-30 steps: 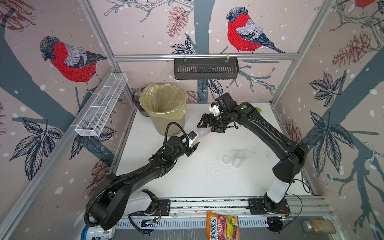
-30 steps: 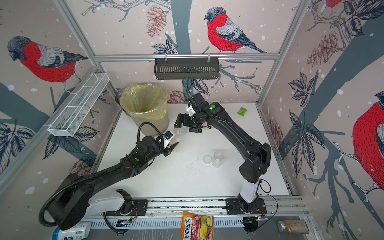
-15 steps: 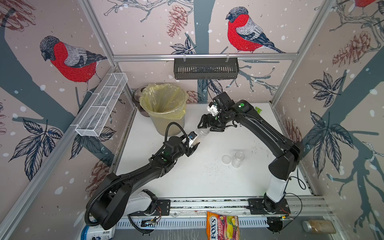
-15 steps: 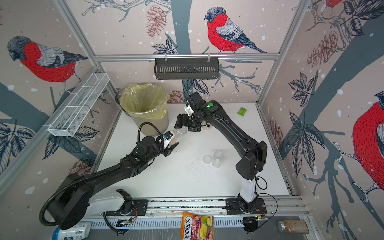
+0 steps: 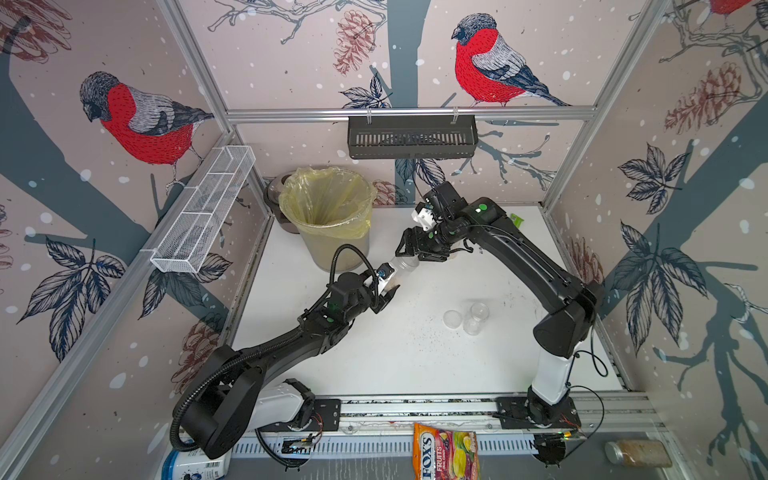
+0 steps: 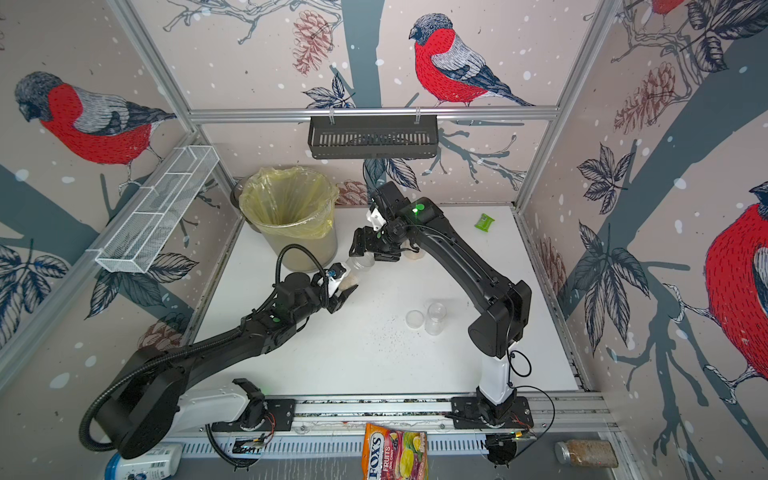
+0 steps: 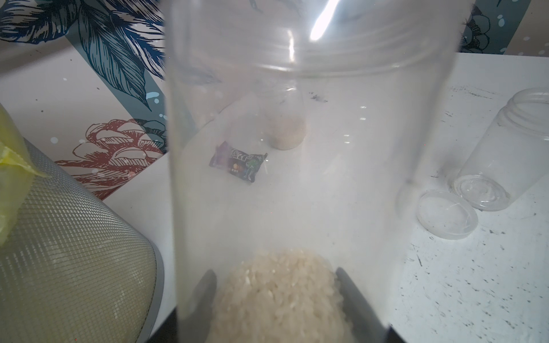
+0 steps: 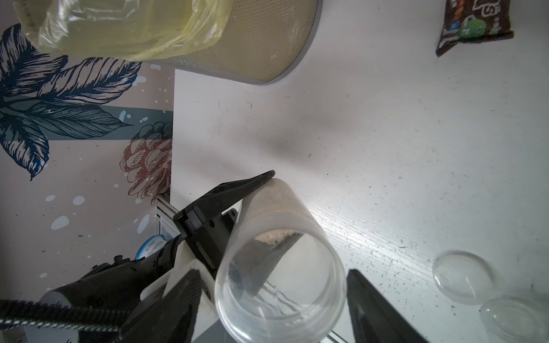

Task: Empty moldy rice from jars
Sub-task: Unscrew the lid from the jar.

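Two arms (image 5: 291,345) outstretched: left pincer (image 5: 390,284) clamped on tilted jar (image 5: 402,266) (rice (image 7: 282,297) inside); right pincer (image 8: 273,276) apart around mouth.

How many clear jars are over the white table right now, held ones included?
3. A rice jar tilted in the left pincer; an empty jar standing on the table beside a loose lid; a third jar, mostly hidden by the right arm. More may be hidden.

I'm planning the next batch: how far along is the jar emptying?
Done: one empty jar stands open, its lid lying beside it. In hand: the left gripper holds a second jar with rice at its bottom; the right gripper is open around its top end. Left: tipping that rice out, then a third jar with rice inside, standing on the table.
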`<state>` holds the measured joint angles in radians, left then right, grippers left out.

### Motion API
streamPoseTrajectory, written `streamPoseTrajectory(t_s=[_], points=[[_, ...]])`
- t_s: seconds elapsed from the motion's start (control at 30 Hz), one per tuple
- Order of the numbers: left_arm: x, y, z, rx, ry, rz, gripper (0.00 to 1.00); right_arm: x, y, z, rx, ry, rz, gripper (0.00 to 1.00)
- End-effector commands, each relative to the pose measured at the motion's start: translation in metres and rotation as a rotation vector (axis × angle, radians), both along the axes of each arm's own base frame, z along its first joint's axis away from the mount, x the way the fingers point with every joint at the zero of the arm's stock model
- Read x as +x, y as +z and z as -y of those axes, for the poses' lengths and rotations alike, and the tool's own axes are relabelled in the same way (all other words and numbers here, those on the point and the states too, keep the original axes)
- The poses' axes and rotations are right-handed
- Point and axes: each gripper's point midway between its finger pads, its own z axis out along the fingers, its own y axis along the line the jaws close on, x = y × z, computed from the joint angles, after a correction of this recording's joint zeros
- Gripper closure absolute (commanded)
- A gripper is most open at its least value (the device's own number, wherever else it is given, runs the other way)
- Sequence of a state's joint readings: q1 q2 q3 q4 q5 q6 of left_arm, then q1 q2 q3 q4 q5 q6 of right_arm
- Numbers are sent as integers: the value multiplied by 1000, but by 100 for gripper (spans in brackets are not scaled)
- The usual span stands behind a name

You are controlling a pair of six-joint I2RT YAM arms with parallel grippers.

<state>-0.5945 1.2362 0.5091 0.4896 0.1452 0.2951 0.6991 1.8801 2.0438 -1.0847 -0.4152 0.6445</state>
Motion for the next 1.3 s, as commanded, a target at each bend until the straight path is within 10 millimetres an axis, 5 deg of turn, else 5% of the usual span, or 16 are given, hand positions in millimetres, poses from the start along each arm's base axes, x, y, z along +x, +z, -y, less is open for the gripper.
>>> streamPoseTrajectory(t_s=[0.0, 0.67, 0.97, 1.27], points=[[5, 16, 3, -29, 0, 55, 100, -3, -9, 2, -32, 22, -11, 23], [0, 18, 5, -50, -22, 52, 100, -3, -18, 6, -51, 184, 72, 43], [-4, 22, 2, -137, -81, 21, 100, 32, 20, 22, 23, 294, 349, 57], [-11, 24, 0, -163, -102, 8, 100, 15, 22, 10, 105, 574, 487, 57]])
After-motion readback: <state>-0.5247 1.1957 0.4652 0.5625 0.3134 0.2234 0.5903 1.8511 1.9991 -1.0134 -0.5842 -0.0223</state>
